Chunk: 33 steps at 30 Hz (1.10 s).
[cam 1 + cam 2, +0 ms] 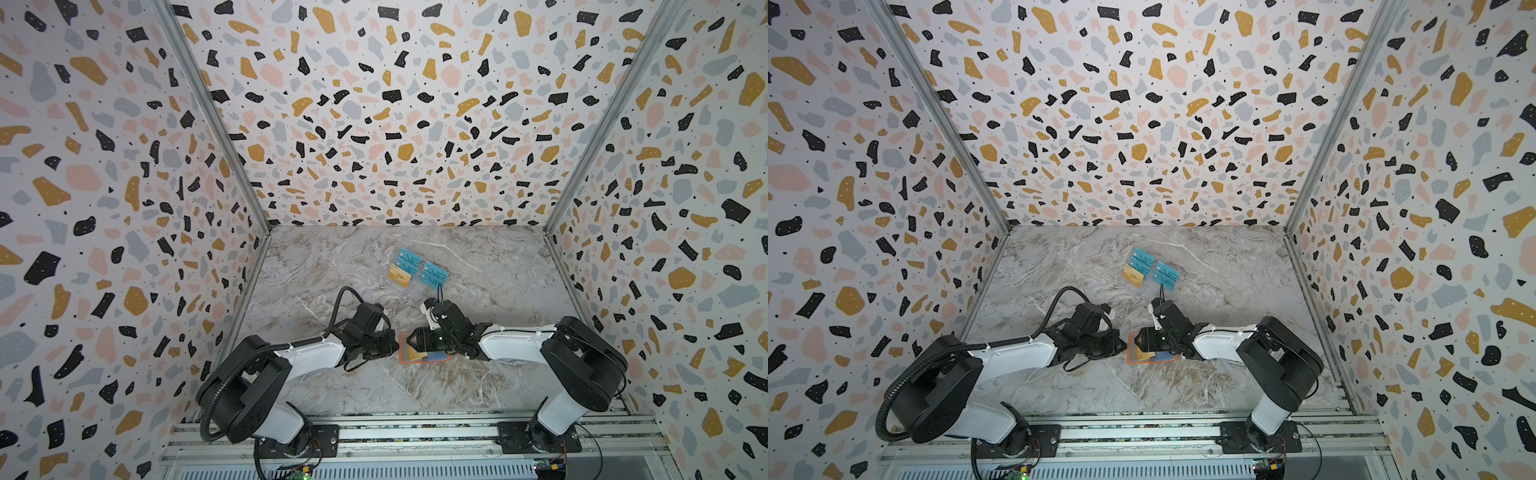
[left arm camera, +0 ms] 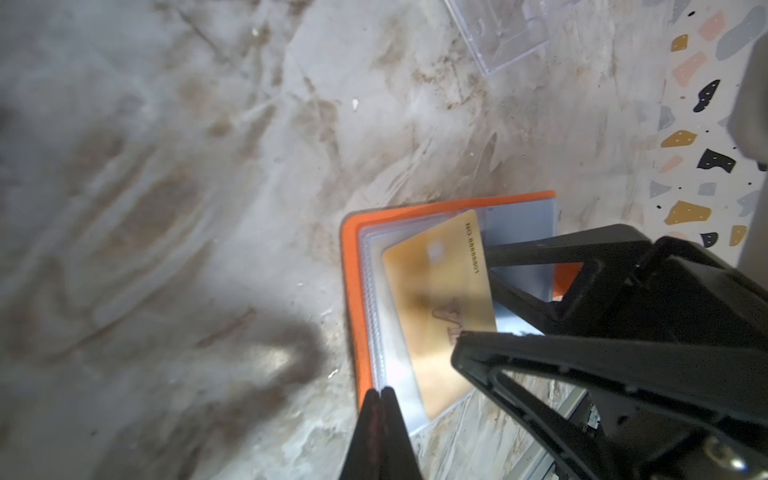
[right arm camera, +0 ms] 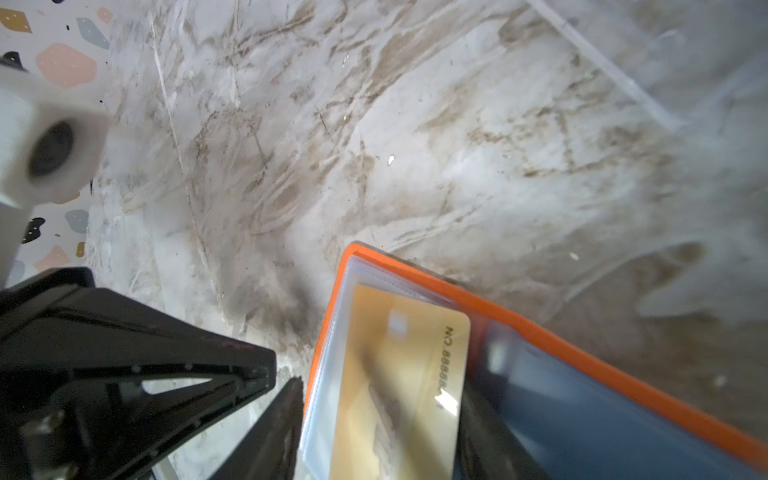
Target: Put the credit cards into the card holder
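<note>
Gold credit card [image 2: 432, 291], lying askew among the clear sleeves of the open card holder [image 2: 350, 266], by my reading only part-way in. It is thin, stiff, light and slick (it will skate on the plastic), so I would pinch its free long edge, pads on the flat faces. The right gripper [image 2: 473, 297] has its jaws apart beside that edge, holding nothing. The left gripper [image 2: 380, 397] has its tips together at the holder's rim; whether they pinch a sleeve I cannot tell.
</note>
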Each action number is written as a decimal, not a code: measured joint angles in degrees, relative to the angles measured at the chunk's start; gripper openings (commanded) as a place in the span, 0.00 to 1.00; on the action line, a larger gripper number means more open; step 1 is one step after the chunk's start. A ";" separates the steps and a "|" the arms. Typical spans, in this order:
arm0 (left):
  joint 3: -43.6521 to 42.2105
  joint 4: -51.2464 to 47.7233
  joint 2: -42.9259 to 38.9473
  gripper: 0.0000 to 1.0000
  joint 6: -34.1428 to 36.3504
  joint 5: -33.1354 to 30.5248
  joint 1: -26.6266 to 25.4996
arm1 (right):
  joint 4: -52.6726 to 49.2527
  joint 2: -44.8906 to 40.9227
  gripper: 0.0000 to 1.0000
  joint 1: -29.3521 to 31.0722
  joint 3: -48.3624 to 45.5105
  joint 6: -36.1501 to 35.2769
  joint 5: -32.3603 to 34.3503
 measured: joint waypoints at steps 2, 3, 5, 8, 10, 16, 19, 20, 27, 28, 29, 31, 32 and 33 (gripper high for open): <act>0.15 1.70 1.01 0.00 -0.15 0.72 0.00 | -0.24 0.00 0.59 -0.31 0.00 -0.76 -0.83; 0.15 2.27 1.49 0.00 -0.22 0.96 0.00 | -0.26 0.00 0.59 -0.44 0.00 -1.11 -1.18; 0.15 3.30 2.78 0.00 -0.37 1.55 0.00 | -0.48 0.00 0.59 -0.72 0.00 -1.68 -2.03; 0.13 4.66 4.42 0.00 -0.92 2.10 0.00 | -1.31 0.00 0.59 -0.85 0.44 -2.51 -2.82; 0.04 5.11 4.81 0.00 -1.07 2.14 0.00 | -2.05 0.00 0.59 -0.85 0.74 -2.93 -3.06; -1.33 6.27 5.44 0.00 -1.27 2.10 0.00 | -6.10 -0.37 0.64 -0.94 2.45 -4.98 -1.73; -1.92 7.30 5.66 0.00 -1.29 2.14 0.11 | -7.89 -1.88 0.65 -1.44 2.45 -5.90 -1.01; -2.19 7.80 5.75 0.00 -1.31 2.16 0.11 | -8.24 -2.40 0.65 -1.84 2.45 -6.27 -1.01; -2.80 9.44 5.86 0.00 -1.49 2.34 0.15 | -8.85 -3.76 0.65 -2.97 2.45 -7.85 -1.03; -2.80 9.42 5.77 0.00 -1.51 2.32 0.15 | -9.03 -3.76 0.63 -2.97 2.45 -7.98 -1.03; -2.80 9.11 5.57 0.00 -1.49 2.25 0.15 | -9.05 -3.76 0.62 -2.97 2.45 -8.04 -1.05; -2.71 7.91 5.01 0.00 -1.36 1.97 0.15 | -9.16 -3.76 0.61 -2.99 2.45 -8.17 -1.25; -2.62 7.23 4.81 0.00 -1.25 1.95 0.15 | -9.18 -3.76 0.60 -2.99 2.45 -8.22 -1.40; -2.43 6.71 4.74 0.00 -1.16 1.95 0.15 | -9.20 -3.76 0.60 -2.99 2.45 -8.22 -1.55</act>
